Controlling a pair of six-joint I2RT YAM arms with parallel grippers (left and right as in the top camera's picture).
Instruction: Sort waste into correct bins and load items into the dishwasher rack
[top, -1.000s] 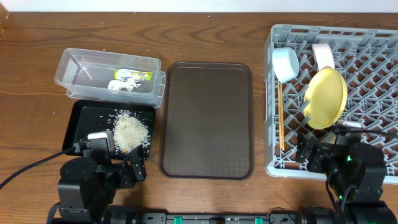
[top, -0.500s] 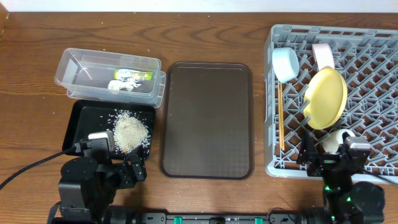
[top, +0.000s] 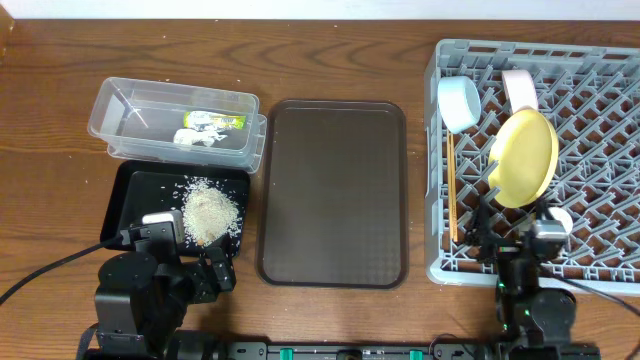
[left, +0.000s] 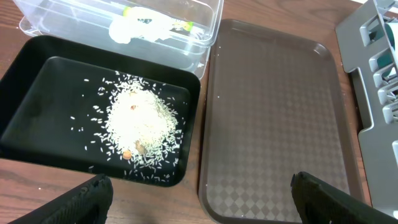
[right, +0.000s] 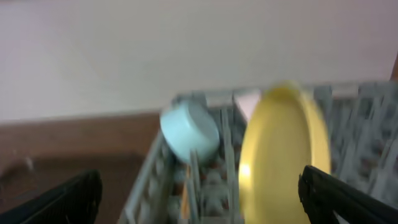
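The grey dishwasher rack (top: 600, 110) at the right holds a light-blue bowl (top: 460, 102), a white bowl (top: 518, 88), an upright yellow plate (top: 525, 157), chopsticks (top: 452, 190) and a white cup (top: 558, 218). The clear tub (top: 130, 115) holds the green-and-yellow wrapper (top: 222, 120) and white scraps (top: 195, 138). The black tray (top: 140, 195) holds rice (top: 210, 210). My left gripper (left: 199, 205) is open and empty over the front of the black tray (left: 37, 81). My right gripper (right: 199, 199) is open and empty at the rack's front edge, facing the plate (right: 283, 149) and blue bowl (right: 189, 130); that view is blurred.
A brown serving tray (top: 335, 190) lies bare between the bins and the rack, and also shows in the left wrist view (left: 273, 112). Both arm bases stand at the table's front edge. The rack's right half holds mostly pegs.
My right arm has turned and moved slightly forward, uncovering the white cup in the rack. The left arm has not moved.
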